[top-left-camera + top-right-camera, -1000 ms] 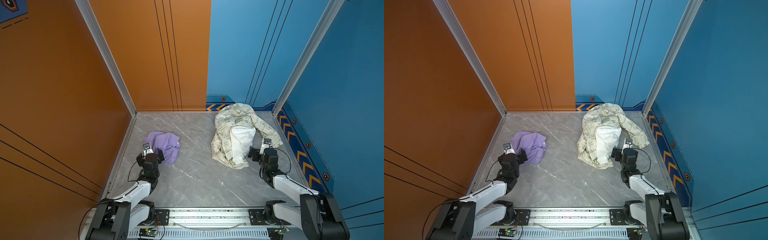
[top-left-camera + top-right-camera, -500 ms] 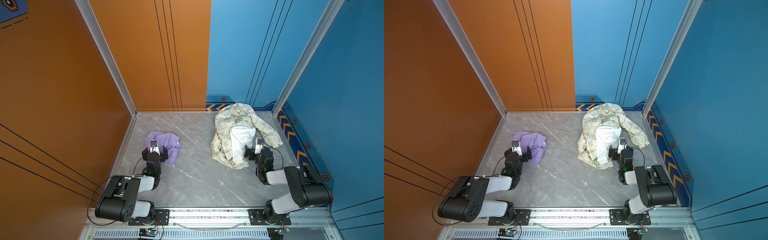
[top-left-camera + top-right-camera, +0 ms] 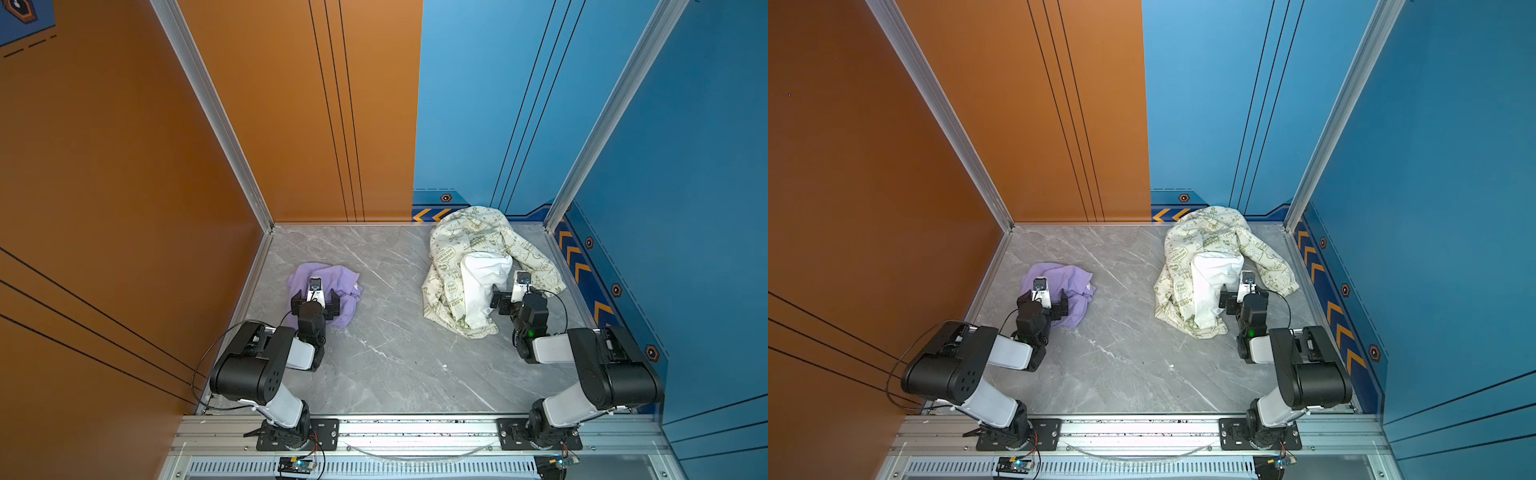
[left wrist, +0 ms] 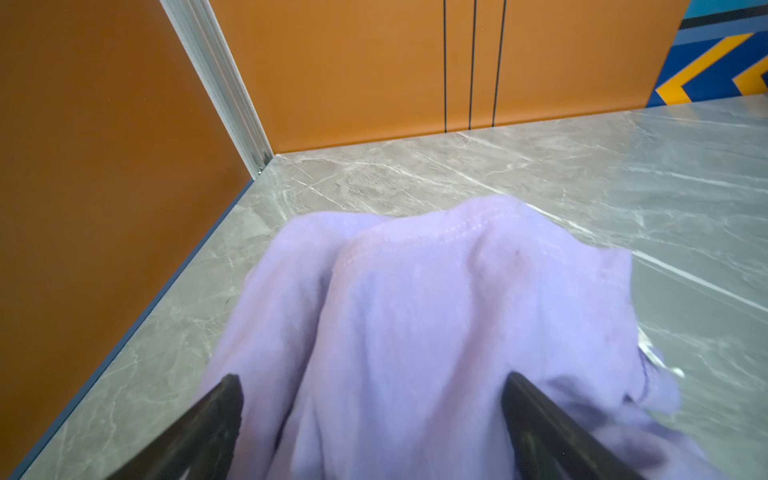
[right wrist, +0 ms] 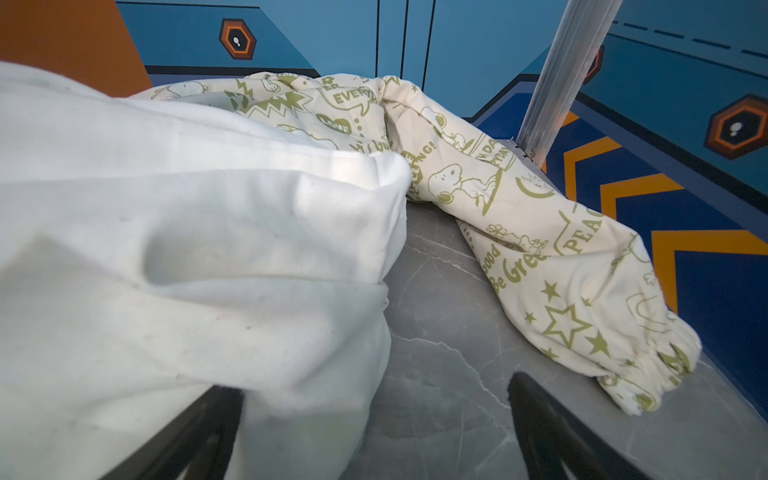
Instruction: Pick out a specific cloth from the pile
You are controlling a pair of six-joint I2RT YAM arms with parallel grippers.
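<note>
Left gripper (image 4: pixel 372 380): jaws spread wide, lavender cloth (image 3: pixel 336 277) between them, unpinched. Cloth near tabletop (image 3: pixel 395 357) left edge, well apart from pile (image 3: pixel 453 245). Right gripper (image 5: pixel 372 384): jaws apart, beside white cloth (image 5: pixel 187 249). Cloth likely light, limp; pinch raised hemmed fold.

Bright, even light falls from above in both top views, leaving only short, soft shadows under the arms on the grey desk (image 3: pixel 395 365). In the wrist views the lavender cloth (image 4: pixel 457 311) looks soft and slightly blurred up close. The white cloth (image 5: pixel 166 249) is nearly washed out. The dark fingers of the left tool (image 4: pixel 372 378) and right tool (image 5: pixel 372 384) are out of focus, and the corner post (image 4: pixel 216 79) bends slightly.
</note>
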